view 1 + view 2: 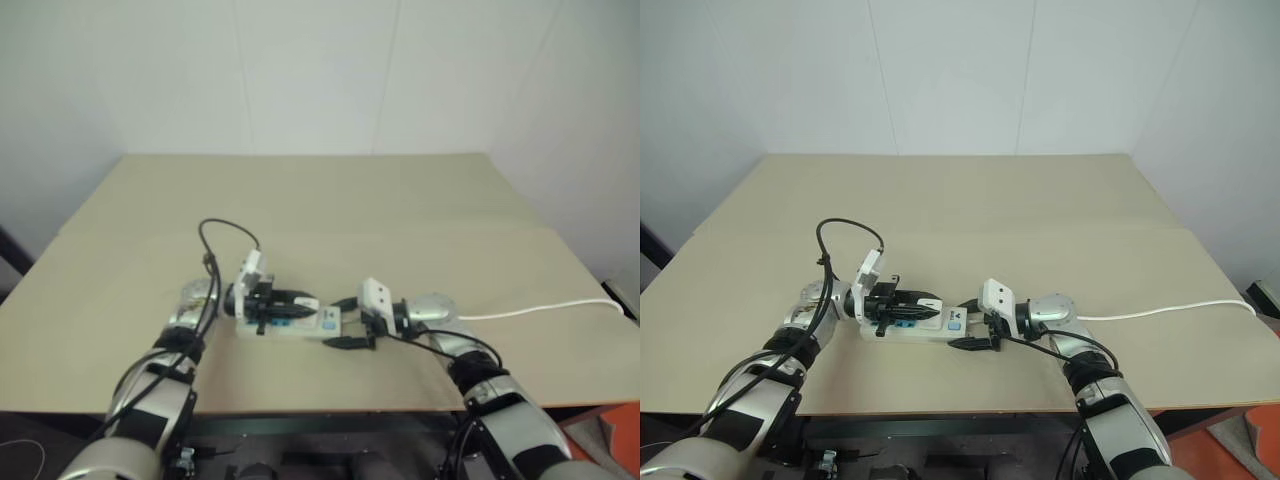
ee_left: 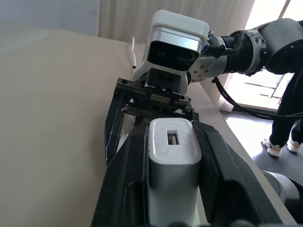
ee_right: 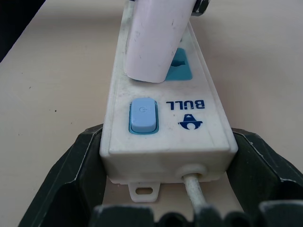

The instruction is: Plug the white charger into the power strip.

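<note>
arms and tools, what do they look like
Silver-and-black arms, both with loose black cables along them. Left tool and right tool each have two black fingers and a white boxy camera housing on the wrist; a toothed rack runs across the right tool's base.

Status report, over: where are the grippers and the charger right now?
Left gripper shut on white charger, over a blue socket. Right gripper brackets power strip at its cord end. Nothing in the way.

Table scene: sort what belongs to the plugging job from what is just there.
Part of the job:
- white charger, clamped in the left end effector
- power strip, its switch end between the fingers of the right end effector
- strip's white cord

Just there:
- table
- white wall
</note>
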Controlling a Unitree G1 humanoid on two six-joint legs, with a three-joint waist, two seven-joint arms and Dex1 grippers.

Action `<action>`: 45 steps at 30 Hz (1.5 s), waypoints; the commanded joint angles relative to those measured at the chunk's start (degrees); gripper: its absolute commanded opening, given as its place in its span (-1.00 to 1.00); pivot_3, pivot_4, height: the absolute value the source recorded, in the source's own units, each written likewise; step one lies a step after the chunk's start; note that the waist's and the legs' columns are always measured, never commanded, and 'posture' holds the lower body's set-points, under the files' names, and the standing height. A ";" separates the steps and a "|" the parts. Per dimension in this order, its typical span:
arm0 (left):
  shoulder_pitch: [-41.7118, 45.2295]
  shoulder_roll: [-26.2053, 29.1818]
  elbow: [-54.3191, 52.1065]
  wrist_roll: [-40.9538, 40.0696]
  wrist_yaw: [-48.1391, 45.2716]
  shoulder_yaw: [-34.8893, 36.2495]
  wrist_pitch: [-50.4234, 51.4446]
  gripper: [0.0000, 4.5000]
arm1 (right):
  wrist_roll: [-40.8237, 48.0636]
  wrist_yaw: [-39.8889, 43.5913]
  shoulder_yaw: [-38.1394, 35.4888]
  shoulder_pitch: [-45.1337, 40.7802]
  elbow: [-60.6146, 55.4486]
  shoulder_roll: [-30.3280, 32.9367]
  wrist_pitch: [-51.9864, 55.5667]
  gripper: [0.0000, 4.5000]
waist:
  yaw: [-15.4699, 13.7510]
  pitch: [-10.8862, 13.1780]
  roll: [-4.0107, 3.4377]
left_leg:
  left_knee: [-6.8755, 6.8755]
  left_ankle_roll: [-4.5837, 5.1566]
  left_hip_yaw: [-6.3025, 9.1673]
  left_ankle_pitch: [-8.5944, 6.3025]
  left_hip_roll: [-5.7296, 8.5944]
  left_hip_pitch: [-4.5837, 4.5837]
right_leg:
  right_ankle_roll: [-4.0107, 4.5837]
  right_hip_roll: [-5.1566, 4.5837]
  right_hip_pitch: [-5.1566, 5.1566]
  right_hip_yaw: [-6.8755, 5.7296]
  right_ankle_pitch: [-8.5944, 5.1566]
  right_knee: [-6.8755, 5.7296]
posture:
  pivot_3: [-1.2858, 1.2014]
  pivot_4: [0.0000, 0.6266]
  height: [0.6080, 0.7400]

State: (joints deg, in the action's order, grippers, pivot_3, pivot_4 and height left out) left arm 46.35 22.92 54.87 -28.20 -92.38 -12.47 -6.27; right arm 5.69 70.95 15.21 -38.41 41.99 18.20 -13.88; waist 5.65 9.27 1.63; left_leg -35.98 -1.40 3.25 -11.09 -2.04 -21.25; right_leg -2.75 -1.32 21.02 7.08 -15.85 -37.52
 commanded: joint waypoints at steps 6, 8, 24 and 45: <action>-4.52 1.40 2.12 2.65 -0.12 0.59 -1.92 -0.55 | -3.45 -1.89 0.96 2.71 1.00 1.65 0.44 0.52 | 0.01 -0.02 -0.01 | 0.04 0.00 0.00 0.00 -0.01 0.00 | 0.01 0.00 0.00 0.00 0.00 0.03 | 0.03 -0.52 1.00; -5.51 1.79 2.77 4.03 -0.12 -0.21 -3.18 -0.55 | -3.46 -1.88 1.06 2.82 0.84 1.67 0.38 0.52 | 0.01 -0.10 -0.02 | 0.06 0.00 0.00 0.00 -0.01 0.02 | 0.01 0.00 0.00 0.00 -0.01 0.04 | 0.03 -0.52 1.00; -0.85 3.15 13.48 15.00 -0.12 -4.03 -10.27 -0.55 | -3.43 -2.75 1.95 3.04 0.51 1.14 -0.01 0.52 | 0.05 -1.22 -0.12 | 0.17 -0.32 0.09 -0.20 0.01 0.56 | 0.46 -0.01 -0.43 0.06 -0.29 0.46 | 0.03 -0.52 1.00; -1.30 2.31 15.79 18.34 -0.12 2.63 -11.26 0.99 | -3.95 -3.42 2.01 3.35 -0.13 1.44 0.54 0.52 | 0.08 -1.56 -0.51 | 1.09 -0.07 0.09 -0.05 0.18 0.95 | 0.60 -0.07 -0.68 0.21 -0.58 0.75 | 0.03 -0.52 1.00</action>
State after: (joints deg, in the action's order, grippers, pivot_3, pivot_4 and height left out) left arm 47.95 25.26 66.80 -13.27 -92.37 -8.88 -18.83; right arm 4.94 68.17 16.23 -35.80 39.89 18.52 -13.71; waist 5.74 7.71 1.12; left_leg -34.89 -1.48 3.34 -11.14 -1.87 -20.30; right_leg -2.15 -1.39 20.35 7.29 -16.43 -36.77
